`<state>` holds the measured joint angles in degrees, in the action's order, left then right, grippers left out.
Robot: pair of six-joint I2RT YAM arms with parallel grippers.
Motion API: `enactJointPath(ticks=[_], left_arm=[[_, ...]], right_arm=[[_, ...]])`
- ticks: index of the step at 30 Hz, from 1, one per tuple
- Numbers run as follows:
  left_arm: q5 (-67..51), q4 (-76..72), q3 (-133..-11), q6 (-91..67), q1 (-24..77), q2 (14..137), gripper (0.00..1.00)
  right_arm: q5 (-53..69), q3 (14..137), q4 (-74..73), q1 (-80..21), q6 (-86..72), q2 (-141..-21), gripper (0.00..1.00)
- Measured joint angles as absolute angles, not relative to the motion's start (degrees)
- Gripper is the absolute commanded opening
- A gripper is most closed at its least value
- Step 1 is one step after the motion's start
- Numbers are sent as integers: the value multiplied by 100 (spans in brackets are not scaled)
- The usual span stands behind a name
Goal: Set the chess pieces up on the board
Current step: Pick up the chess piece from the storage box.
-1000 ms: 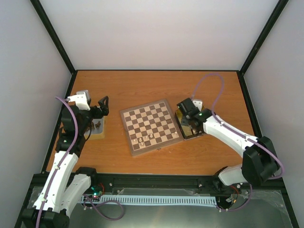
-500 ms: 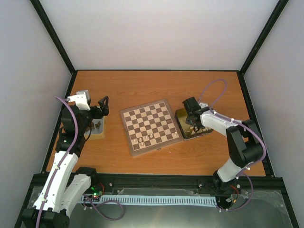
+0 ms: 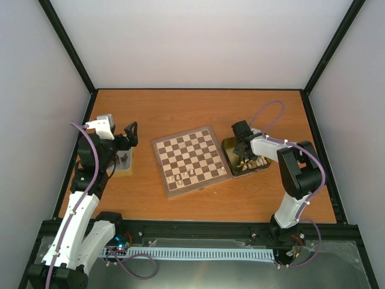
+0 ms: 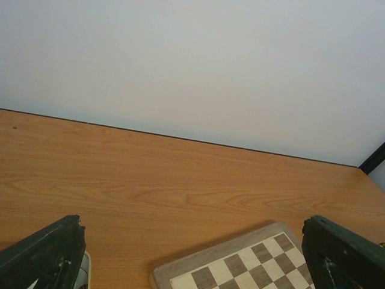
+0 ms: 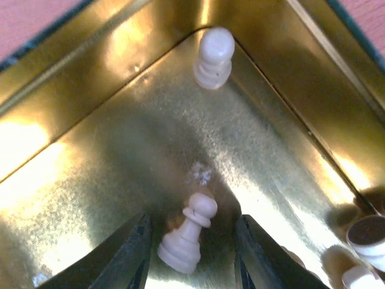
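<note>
— How is the left arm (image 3: 75, 211) posed?

— It climbs from its base along the left edge of the table (image 3: 180, 111), elbow folded, wrist turned inward. The left gripper (image 3: 132, 135) is held roughly level near that edge. Its fingers (image 4: 51, 253) are spread as wide as they go, with nothing between them.

— And the right arm (image 3: 298, 171)?

— It is folded tight. The upper link rises from the base at the near edge, the dark elbow sits high, and the white forearm reaches left toward the table's middle. The right gripper (image 3: 243, 152) points steeply down and sits low, with its fingers (image 5: 129, 259) only partly apart.
</note>
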<state>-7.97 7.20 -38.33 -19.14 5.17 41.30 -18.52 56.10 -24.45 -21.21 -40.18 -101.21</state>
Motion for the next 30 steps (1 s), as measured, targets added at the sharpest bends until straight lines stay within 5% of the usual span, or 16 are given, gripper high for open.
enactJointPath(ticks=[8,24,30], left_arm=[[-814,718,-3833,-1914,517,4178,100],[-899,707,-3833,-1914,517,4189,100],[-969,690,-3833,-1914,517,4187,100]], right_arm=[[-1863,5649,-2237,-2067,-4060,-10215,28],[-1723,5518,-2279,-2053,-4250,-10090,29],[-1712,5468,-2318,-2053,-4307,-10040,20]])
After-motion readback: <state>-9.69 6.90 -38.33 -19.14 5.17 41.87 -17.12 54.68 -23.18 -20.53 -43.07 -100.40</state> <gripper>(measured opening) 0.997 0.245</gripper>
